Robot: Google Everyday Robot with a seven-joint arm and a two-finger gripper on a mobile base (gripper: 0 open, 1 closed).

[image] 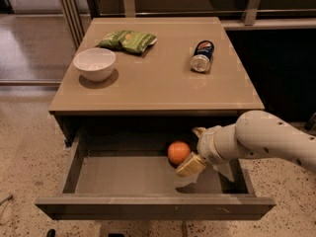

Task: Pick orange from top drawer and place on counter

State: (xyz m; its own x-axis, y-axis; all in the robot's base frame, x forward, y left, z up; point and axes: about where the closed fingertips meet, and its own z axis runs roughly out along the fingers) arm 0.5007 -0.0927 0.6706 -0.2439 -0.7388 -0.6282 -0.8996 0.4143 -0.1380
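Observation:
The orange (178,152) lies on the grey floor of the open top drawer (123,177), towards the right and near the back. My gripper (194,148) reaches into the drawer from the right on a white arm and sits right against the orange's right side. It is open. One tan fingertip (190,165) is at the orange's near lower side and the other (199,131) is behind it. The orange rests on the drawer floor. The tan counter (158,83) is above the drawer.
On the counter stand a white bowl (94,63) at the left, a green chip bag (128,40) at the back, and a can lying on its side (202,56) at the right. The drawer's front panel (153,207) juts out towards me over a speckled floor.

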